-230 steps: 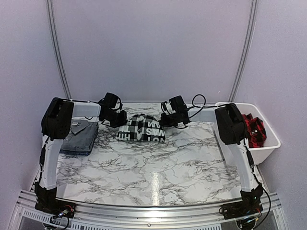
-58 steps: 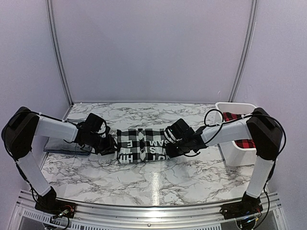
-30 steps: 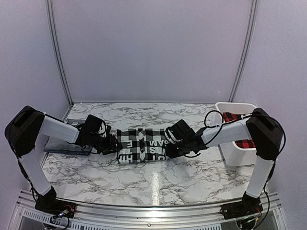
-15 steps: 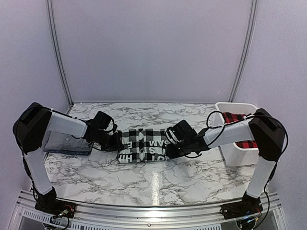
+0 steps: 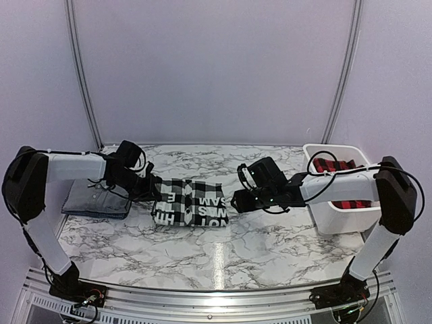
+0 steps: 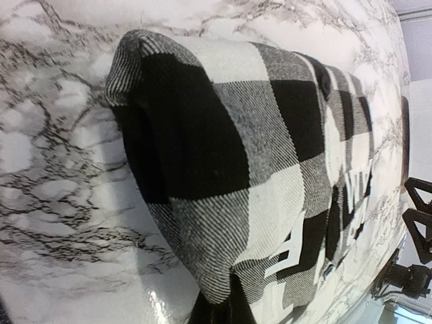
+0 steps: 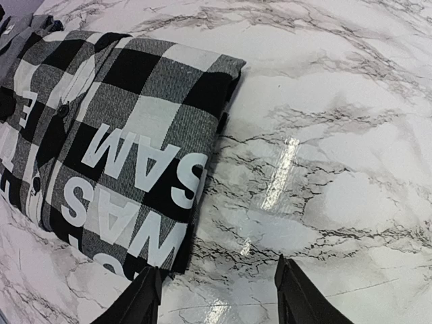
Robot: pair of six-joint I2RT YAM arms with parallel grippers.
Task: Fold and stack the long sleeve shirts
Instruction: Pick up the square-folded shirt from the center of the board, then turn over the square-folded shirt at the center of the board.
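Observation:
The black-and-white checked shirt (image 5: 191, 202) lies folded in a compact bundle with white letters on it, mid-table. My left gripper (image 5: 149, 189) is shut on its left edge; in the left wrist view the cloth (image 6: 223, 155) bunches into the dark jaws (image 6: 226, 312) at the bottom. My right gripper (image 5: 238, 200) stands open just off the bundle's right edge, nothing between its fingers (image 7: 145, 297), the shirt (image 7: 115, 142) beside them. The grey shirt (image 5: 96, 198) lies folded at the left. The red-and-black checked shirt (image 5: 337, 167) sits in the bin.
A white bin (image 5: 341, 219) stands at the table's right edge, behind the right forearm. Bare marble table (image 5: 223, 260) stretches in front of the shirts. A corner of the grey shirt (image 7: 20, 27) shows at the right wrist view's top left.
The left gripper closed on the checked shirt's left edge and drew the bundle a little leftwards. The right gripper opened, let go and backed off to the right.

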